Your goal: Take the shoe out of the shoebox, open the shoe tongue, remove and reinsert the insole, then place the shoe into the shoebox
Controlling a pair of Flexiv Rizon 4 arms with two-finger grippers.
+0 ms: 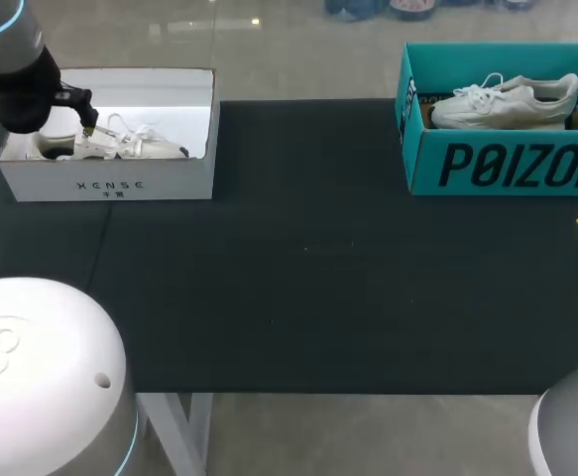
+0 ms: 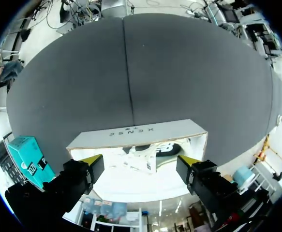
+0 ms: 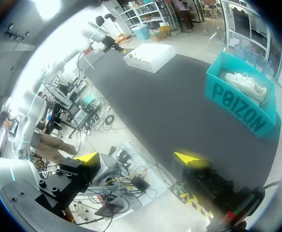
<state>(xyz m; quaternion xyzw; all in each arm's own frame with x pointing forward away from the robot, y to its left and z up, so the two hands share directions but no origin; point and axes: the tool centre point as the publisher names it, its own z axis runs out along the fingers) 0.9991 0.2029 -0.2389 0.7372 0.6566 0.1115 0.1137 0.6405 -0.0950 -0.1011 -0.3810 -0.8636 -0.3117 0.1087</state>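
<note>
The black table (image 1: pixel 298 297) lay nearest. At its right edge my right gripper (image 3: pixel 138 158) hung, fingers apart, holding nothing. Farther back, my left gripper (image 2: pixel 140 166) stood spread over the white shoe (image 2: pixel 155 152) inside the white shoebox (image 1: pixel 110 183); a teal box (image 1: pixel 507 164) held a second shoe (image 1: pixel 507 102)

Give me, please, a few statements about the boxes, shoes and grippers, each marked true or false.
1. The white box holds a white shoe. True.
2. The left gripper is shut on that shoe. False: its fingers stand open above the box.
3. The teal box is empty. False: a second shoe lies in it.
4. The right gripper is open. True.
</note>
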